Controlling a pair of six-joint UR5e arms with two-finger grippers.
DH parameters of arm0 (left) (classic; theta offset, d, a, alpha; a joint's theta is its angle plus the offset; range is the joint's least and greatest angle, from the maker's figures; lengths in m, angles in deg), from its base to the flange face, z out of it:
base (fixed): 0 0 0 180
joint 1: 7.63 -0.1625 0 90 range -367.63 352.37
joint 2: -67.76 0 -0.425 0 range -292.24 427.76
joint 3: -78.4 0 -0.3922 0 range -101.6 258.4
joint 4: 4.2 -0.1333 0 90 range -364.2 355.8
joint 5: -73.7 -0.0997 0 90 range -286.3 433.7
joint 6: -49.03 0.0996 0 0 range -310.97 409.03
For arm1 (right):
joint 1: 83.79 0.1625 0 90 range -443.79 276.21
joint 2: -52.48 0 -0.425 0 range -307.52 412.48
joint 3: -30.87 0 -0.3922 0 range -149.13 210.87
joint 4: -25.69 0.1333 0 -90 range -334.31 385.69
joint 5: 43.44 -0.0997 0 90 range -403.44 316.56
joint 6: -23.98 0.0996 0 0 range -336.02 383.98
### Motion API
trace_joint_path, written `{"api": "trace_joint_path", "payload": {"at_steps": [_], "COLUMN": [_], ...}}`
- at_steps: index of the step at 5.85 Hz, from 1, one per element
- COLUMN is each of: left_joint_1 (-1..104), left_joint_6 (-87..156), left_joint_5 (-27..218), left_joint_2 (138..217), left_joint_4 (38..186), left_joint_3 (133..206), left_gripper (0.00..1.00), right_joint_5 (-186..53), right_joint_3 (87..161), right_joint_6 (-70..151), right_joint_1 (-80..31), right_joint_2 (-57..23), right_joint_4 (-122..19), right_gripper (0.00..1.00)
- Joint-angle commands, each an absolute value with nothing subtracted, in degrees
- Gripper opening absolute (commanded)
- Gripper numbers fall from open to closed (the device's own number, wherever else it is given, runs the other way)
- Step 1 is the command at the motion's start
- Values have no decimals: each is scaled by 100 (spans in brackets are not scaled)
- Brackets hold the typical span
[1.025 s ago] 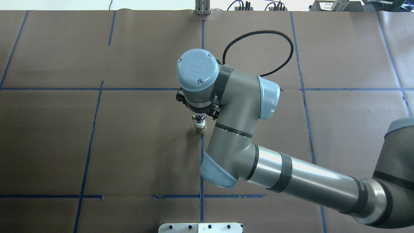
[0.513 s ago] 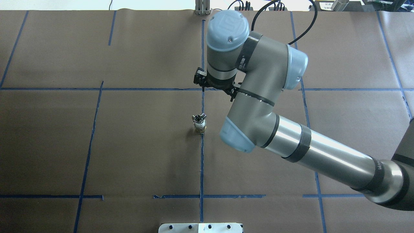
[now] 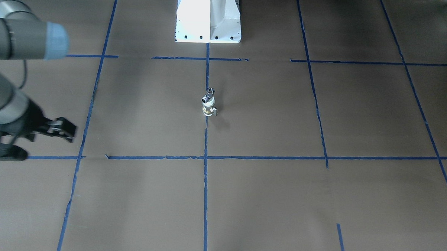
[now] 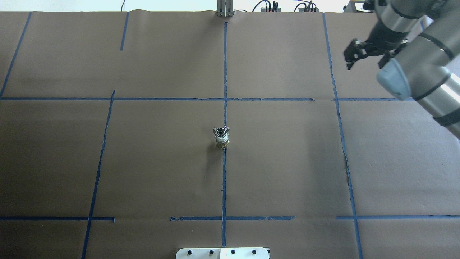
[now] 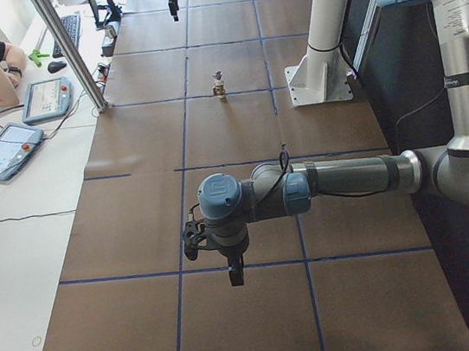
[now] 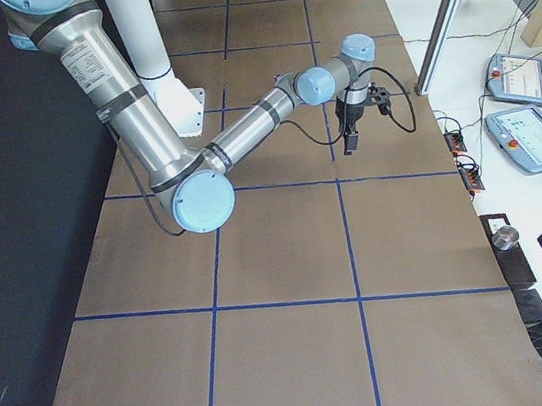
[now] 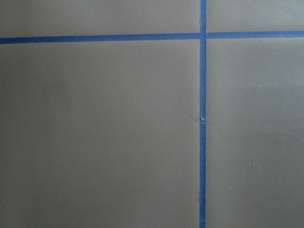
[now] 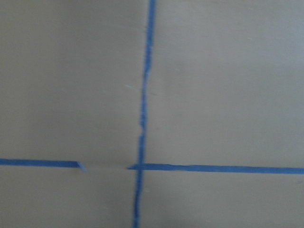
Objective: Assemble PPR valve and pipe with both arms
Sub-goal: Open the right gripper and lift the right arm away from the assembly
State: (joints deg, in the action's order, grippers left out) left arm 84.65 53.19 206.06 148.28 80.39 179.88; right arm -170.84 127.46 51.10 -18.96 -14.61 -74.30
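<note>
Now: staying clear of the joint

PPR valve (image 4: pixel 222 142) stands upright mid-bench (image 4: pixel 143 162), pipe (image 4: pixel 221 130) seated atop. Beyond, right fingers (image 4: pixel 351 53) hang parted, empty; left fingers' spread cannot be told. Travel should pass wide, lest it topple.

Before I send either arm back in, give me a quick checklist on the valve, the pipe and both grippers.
1. PPR valve standing upright on the centre tape line: ok.
2. Pipe sitting on top of the valve: ok. Fully seated: cannot tell, too small.
3. Right gripper well away from the valve and holding nothing: ok. It looks open.
4. Left gripper far from the valve, toward the robot's left end of the table: ok.
5. Left gripper open or shut: cannot tell, as only the left side view shows it.
</note>
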Motion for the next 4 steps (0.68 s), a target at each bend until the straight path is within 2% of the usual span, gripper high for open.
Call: {"api": "trace_joint_path", "payload": {"at_steps": [1,2,4], "left_joint_1": [8457,8448,8448], "left_joint_6": [5316,5325,5325], "left_joint_5": [20598,20624,20633], "left_joint_2": [14853,14844,14853], "left_joint_4": [8096,8097,8105], "left_joint_3": [18008,18078,18096], "left_gripper": [100,100,100], "right_joint_5": [-17306,-17351,-17386], "right_joint_3": [13778,13897,13854], "right_joint_6": [3049,2117,882], "right_joint_1": [-940,-422,606], "right_joint_2": [-3382,-4036,-4804], "right_joint_4": [-7389,-7389,-7397], "right_gripper": [100,100,100]}}
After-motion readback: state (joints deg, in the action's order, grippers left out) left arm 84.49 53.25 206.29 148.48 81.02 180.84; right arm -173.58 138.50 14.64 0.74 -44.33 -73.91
